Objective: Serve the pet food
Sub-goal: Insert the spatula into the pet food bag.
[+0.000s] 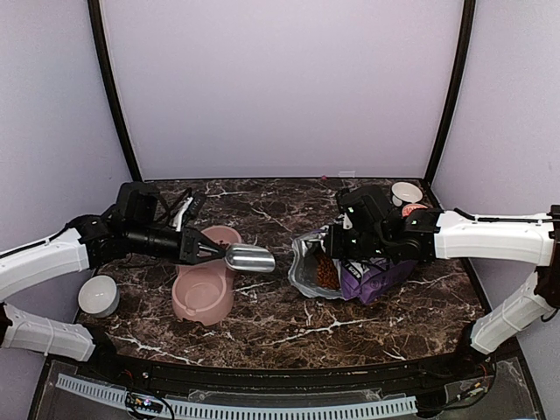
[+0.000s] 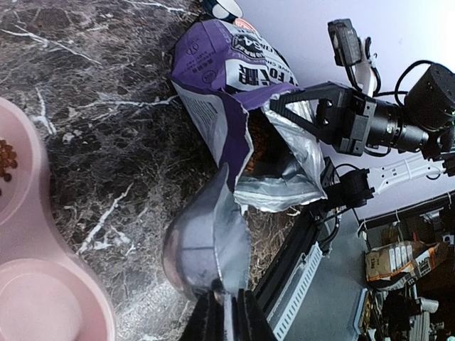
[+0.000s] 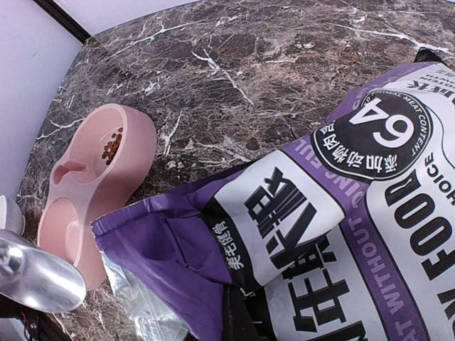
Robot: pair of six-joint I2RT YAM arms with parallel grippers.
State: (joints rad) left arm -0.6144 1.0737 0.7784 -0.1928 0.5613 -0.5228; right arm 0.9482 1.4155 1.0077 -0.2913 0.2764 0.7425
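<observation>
The pet food shows as reddish-brown kibble (image 1: 325,273) inside the open purple-and-white bag (image 1: 372,278). A few pellets lie in the far cup of the pink double bowl (image 1: 206,289), seen in the right wrist view (image 3: 111,145). My left gripper (image 1: 219,255) is shut on the handle of a metal scoop (image 1: 250,258), held above the table between bowl and bag. No kibble shows in the scoop (image 2: 206,241). My right gripper (image 1: 339,243) is shut on the bag's upper mouth edge (image 3: 213,241) and holds it open.
A white bowl (image 1: 98,296) sits at the left near the left arm. A small white cup (image 1: 406,192) and a pink object (image 1: 414,209) stand at the back right behind the right arm. A few stray pellets lie on the marble table (image 3: 226,51).
</observation>
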